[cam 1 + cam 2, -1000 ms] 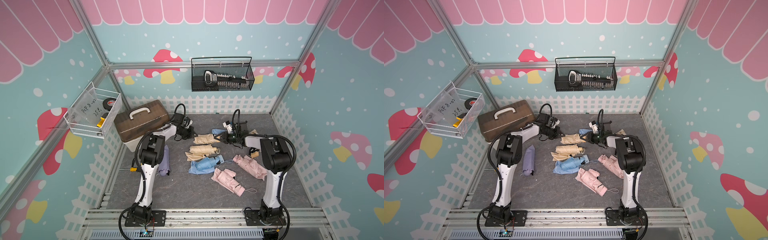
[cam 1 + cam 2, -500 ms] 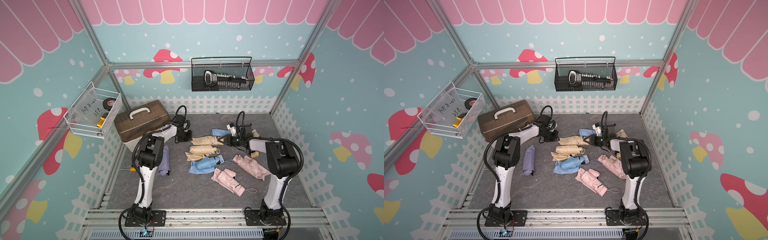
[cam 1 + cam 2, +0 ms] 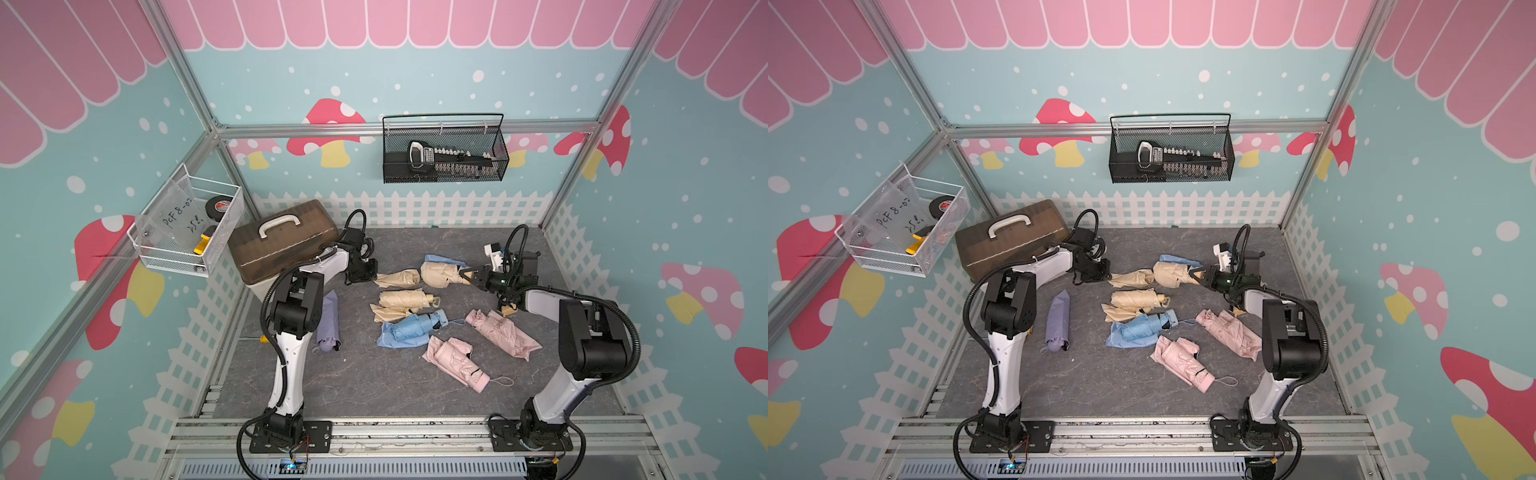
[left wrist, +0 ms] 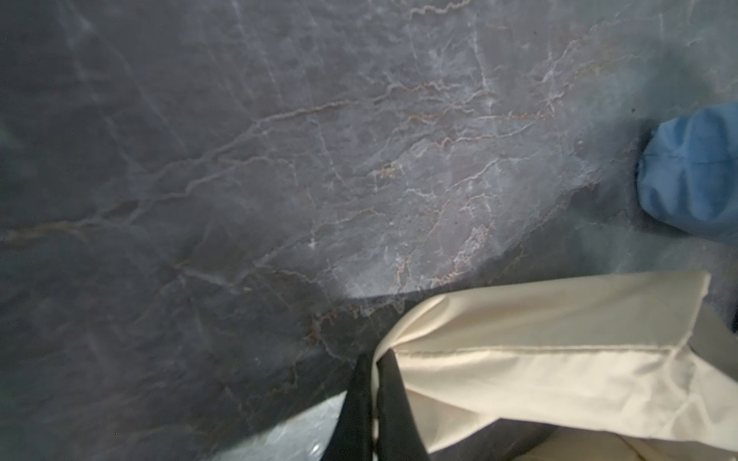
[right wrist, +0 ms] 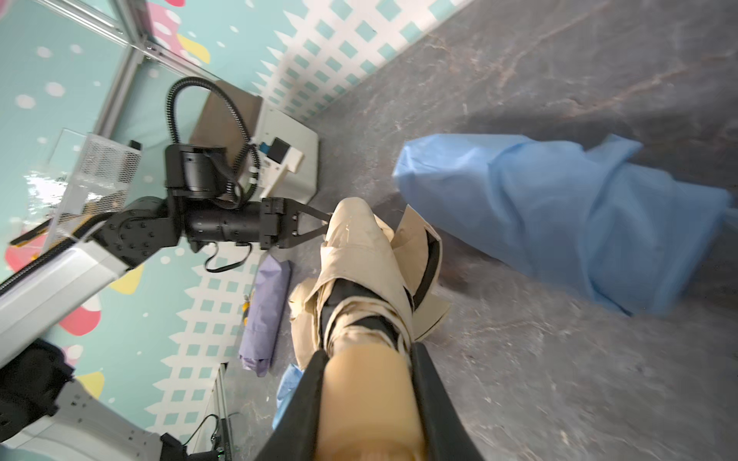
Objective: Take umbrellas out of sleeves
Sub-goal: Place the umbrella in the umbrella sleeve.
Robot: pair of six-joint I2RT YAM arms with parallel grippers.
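Left wrist view: left gripper (image 4: pixel 375 379) pinches the beige sleeve (image 4: pixel 539 359) by its end. Right wrist view: right gripper (image 5: pixel 367 355) grips the umbrella (image 5: pixel 359 339) by its handle (image 5: pixel 367 403). Over the last second the grippers drew apart at the rear of the table (image 3: pixel 374 386). The umbrella now lies mostly bared, and extraction looks nearly complete.

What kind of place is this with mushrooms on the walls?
Probably a robot training booth dressed like a playroom: two robot arms bolted to a metal rail, mushroom wallpaper, and folding umbrellas laid out.
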